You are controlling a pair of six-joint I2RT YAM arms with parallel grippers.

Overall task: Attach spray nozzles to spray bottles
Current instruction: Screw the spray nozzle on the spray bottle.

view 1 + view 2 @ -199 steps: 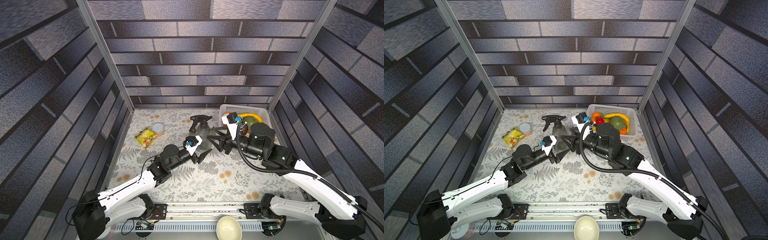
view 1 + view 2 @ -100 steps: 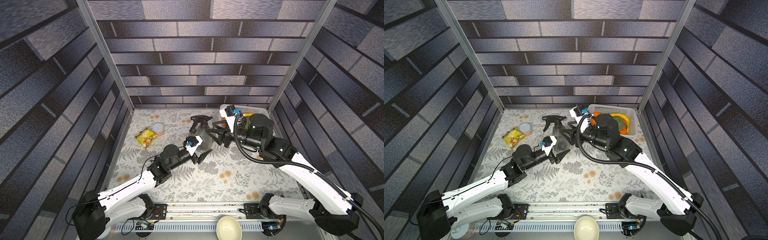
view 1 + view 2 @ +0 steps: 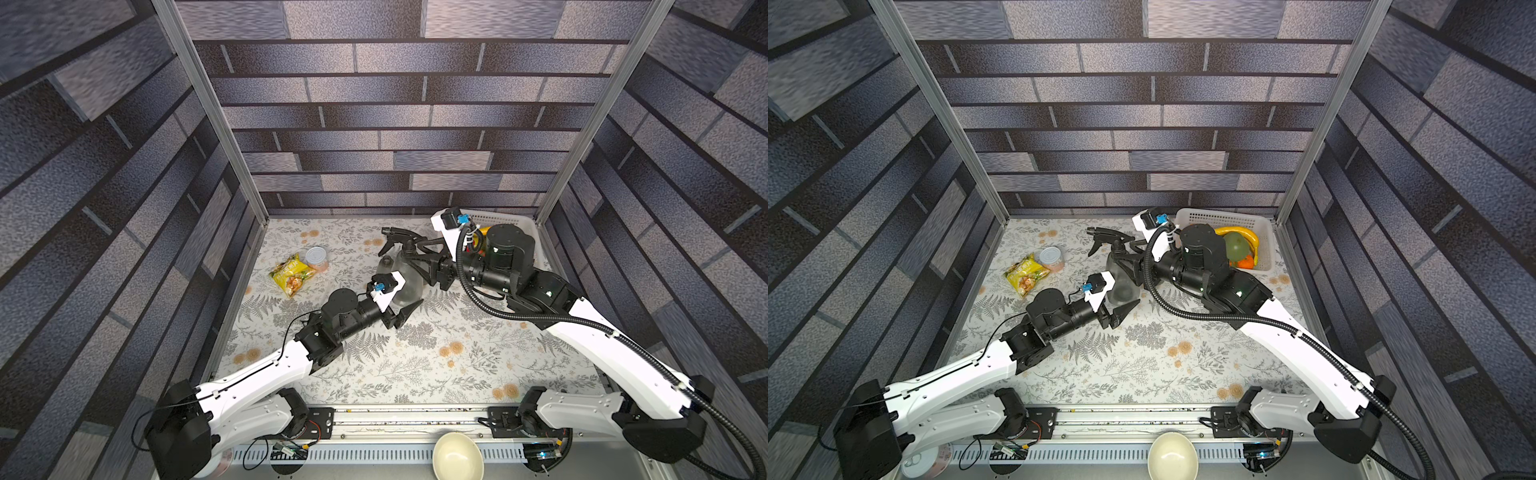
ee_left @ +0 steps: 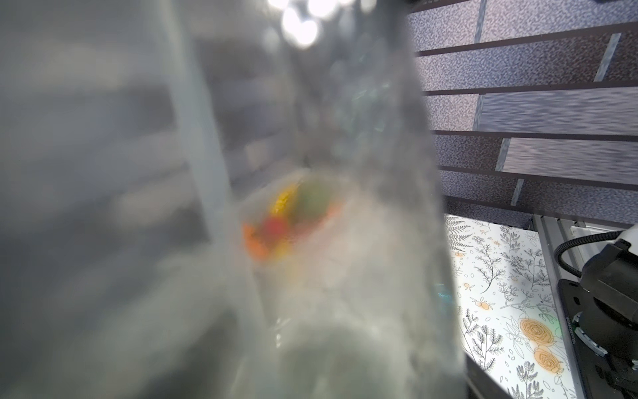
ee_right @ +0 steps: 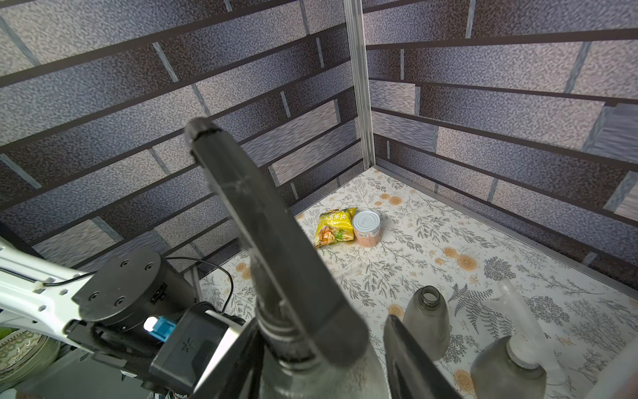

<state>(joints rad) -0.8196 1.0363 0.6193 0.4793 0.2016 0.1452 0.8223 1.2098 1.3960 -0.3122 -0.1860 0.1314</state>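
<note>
Left claw clamped on the belly of an upright spray bottle, right claw above it, parted around the neck (gap on one side), black spray nozzle on top, beyond the right claw a bare-necked bottle and a white-nozzled bottle.

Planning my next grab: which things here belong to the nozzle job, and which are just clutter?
Job: black nozzle; grey bottle under it; open-necked bottle; white-nozzled bottle.
Clutter: snack bag; can; fruit basket; bowl.
</note>
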